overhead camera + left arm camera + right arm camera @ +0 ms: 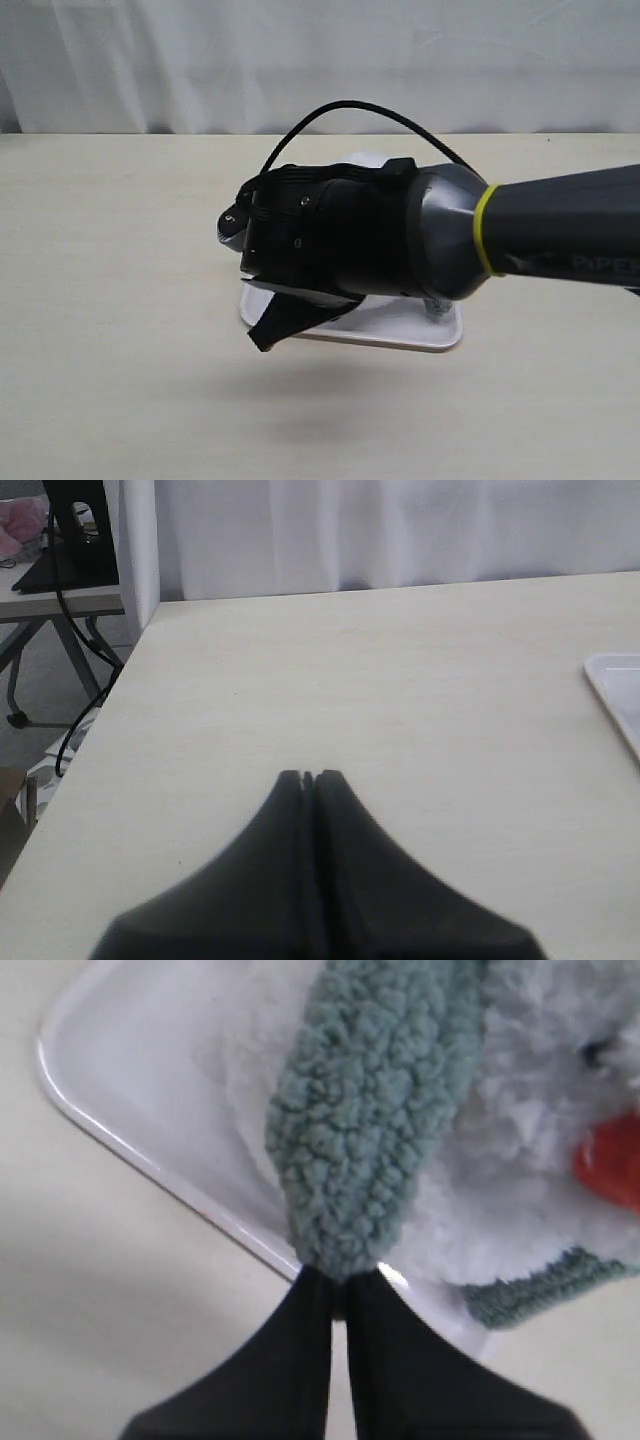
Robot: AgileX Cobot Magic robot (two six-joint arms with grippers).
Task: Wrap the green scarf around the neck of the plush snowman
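Wrapping is judged to be in hand: an end of the green scarf (370,1110) is clamped in the right end effector (338,1278), just beside the plush snowman (520,1150) on the white tray (120,1070). Next, that end must be carried round the neck. The left end effector (308,777) is closed, empty, over the worktop (400,680). Lettering beginning "PiPE" is read on the arm (560,225).

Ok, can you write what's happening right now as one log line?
right hand: shut on green scarf | plush snowman: on white tray | left hand: shut, empty, over table
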